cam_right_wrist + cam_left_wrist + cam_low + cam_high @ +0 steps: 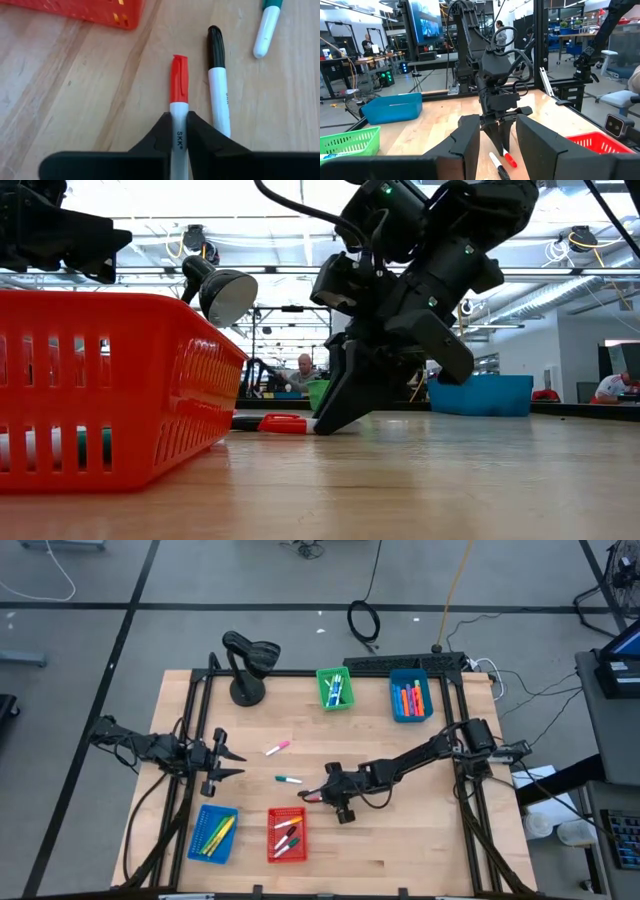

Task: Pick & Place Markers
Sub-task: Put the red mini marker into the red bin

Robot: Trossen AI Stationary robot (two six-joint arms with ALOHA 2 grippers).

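Note:
My right gripper (pixel 312 796) is down at the table's middle, just past the red basket (pixel 286 834), shut on a white marker with a red cap (pixel 179 80). A black-capped marker (pixel 218 85) lies on the wood right beside it. A green-capped marker (pixel 289 779) and a pink one (pixel 277 747) lie farther toward the far edge. My left gripper (pixel 232 762) hovers open at the table's left side, pointing level toward the right arm, with nothing between its fingers. My right gripper pinches the marker's white body (pixel 178 131) between its two fingertips, a little behind the red cap. The fingers slant down from the table's right side. The marker's red cap (pixel 283 423) lies on the wood, pointing away from the gripper.
A blue basket (pixel 214 833) with markers stands at the near left beside the red one. A green basket (pixel 335 688) and another blue basket (pixel 410 695) stand at the far edge. A black desk lamp (pixel 248 665) stands at the far left.

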